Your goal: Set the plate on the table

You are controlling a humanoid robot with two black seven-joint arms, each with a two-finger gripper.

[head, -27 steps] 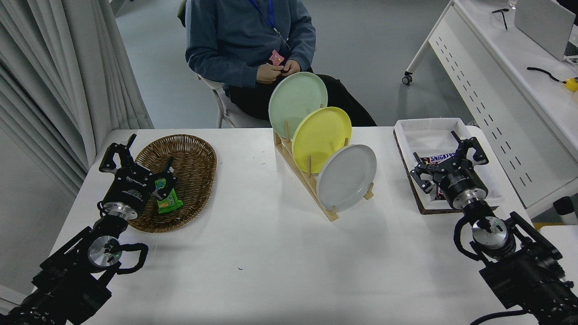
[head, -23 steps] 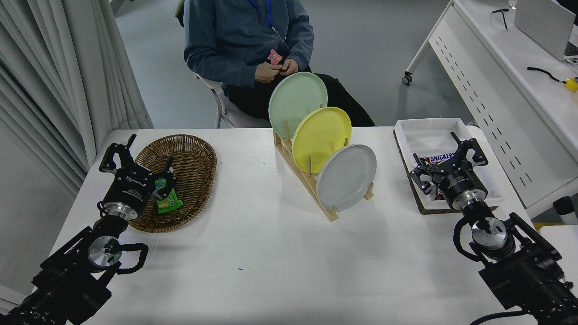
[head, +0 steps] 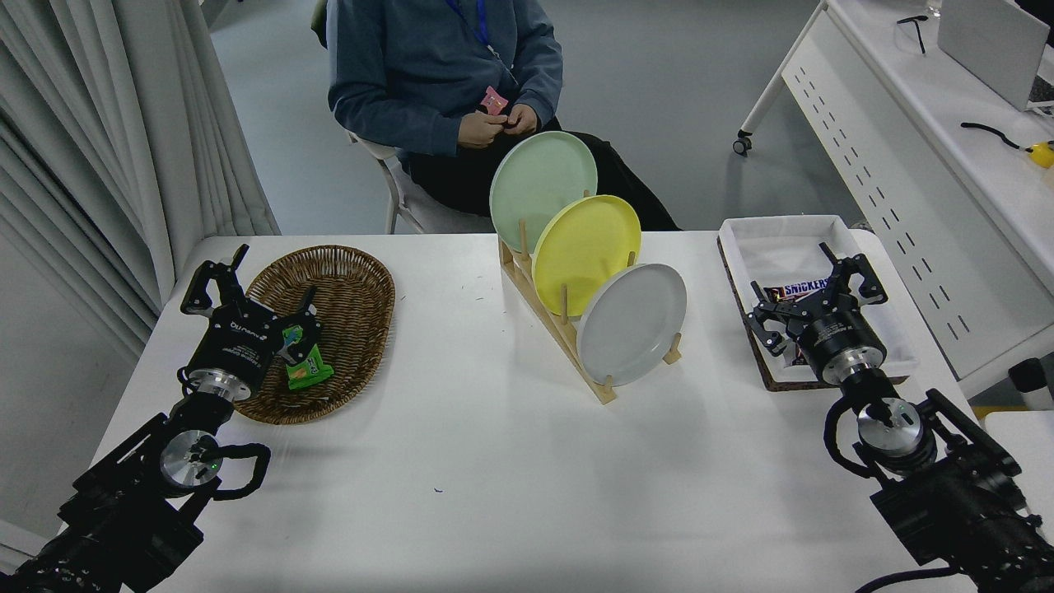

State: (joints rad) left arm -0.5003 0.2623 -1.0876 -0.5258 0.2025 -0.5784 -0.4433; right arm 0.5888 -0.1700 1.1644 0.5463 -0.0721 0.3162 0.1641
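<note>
The light grey plate [head: 632,324] stands on edge in the front slot of a wooden rack [head: 566,333] on the white table [head: 494,461]. A yellow plate [head: 586,251] and a pale green plate [head: 542,181] stand behind it. My right gripper [head: 811,298] is open and empty, over the white tray to the right of the rack, well apart from the grey plate. My left gripper [head: 251,288] is open and parked over the wicker basket's left rim.
A wicker basket [head: 346,329] at the left holds a green snack packet [head: 305,362]. A white tray [head: 790,247] at the right holds a Snickers bar [head: 795,289]. A person [head: 436,74] sits at the far side. A white desk [head: 930,156] stands at the right.
My right gripper has not moved. The person has leaned a little to the left. The plates have not moved.
</note>
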